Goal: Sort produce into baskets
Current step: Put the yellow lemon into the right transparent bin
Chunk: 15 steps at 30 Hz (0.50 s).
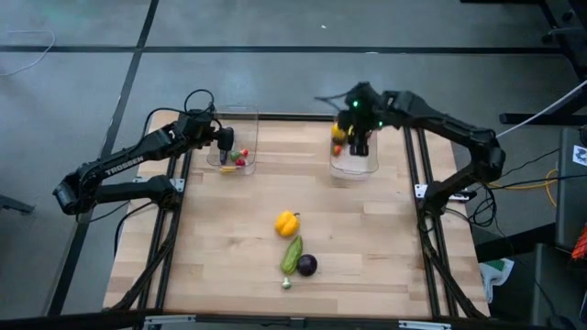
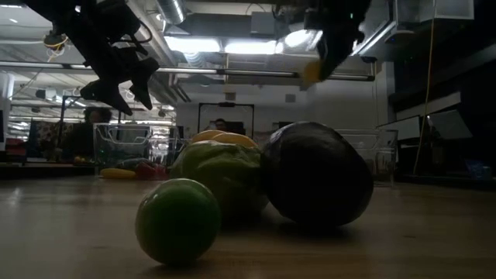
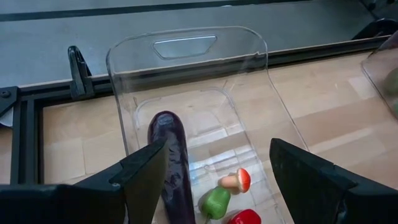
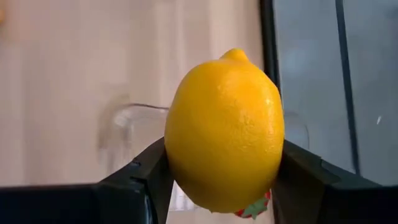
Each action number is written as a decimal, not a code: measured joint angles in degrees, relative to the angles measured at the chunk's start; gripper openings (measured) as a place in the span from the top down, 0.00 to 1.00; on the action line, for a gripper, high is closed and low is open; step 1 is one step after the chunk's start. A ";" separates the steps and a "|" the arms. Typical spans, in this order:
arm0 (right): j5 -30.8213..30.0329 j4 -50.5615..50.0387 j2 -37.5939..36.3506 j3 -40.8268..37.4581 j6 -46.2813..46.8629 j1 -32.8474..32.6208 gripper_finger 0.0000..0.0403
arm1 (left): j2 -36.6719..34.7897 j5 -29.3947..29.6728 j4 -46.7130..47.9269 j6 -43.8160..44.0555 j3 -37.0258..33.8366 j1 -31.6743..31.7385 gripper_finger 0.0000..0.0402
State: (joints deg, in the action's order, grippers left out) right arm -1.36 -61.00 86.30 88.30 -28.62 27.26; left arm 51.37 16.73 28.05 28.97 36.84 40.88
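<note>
Right gripper (image 4: 217,180) is clamped on a lemon (image 4: 224,130), one finger on each side of its fat middle, hanging it over the right-hand clear bin (image 1: 354,158) at the far right of the table. My guess is the lemon is a light, hard plastic toy with a smooth rounded skin, so it could squirt out if pinched near the tips; the widest part, where it's held now, looks like the right spot. There's already something red and yellow in that bin.

Left gripper (image 3: 211,180) hovers over the left bin (image 1: 234,137) at the far left with its fingers spread wide and nothing between them. Below it in the bin lie a purple eggplant (image 3: 173,162), a small green piece (image 3: 216,202) and a little red-capped mushroom-looking thing (image 3: 237,180).

Still out on the table, near the middle: a yellow pepper (image 1: 287,222), a green cucumber-ish piece (image 1: 292,254), a purple round piece (image 1: 307,265) touching it, and a tiny pale-green ball (image 1: 286,283) nearest the front edge.

The surface is a pale wooden tabletop (image 1: 220,238) in a dark metal frame, probably decent friction so things won't roll far. Beyond it there's grey floor with dark tape lines, cables on the right, and a dim workshop with ceiling lights in the low view.
</note>
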 joint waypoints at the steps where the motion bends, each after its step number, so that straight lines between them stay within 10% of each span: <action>1: 0.58 1.19 -0.02 -1.31 -0.04 1.95 0.46 | 0.00 0.00 0.00 0.00 0.00 0.00 0.31; 15: 7.25 22.51 0.09 -26.69 0.09 15.20 0.46 | 0.00 0.00 0.00 0.02 0.00 0.00 0.31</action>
State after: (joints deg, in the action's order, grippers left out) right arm 5.89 -38.49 86.39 61.61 -28.53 42.46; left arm 51.37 16.73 28.05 28.99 36.84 40.88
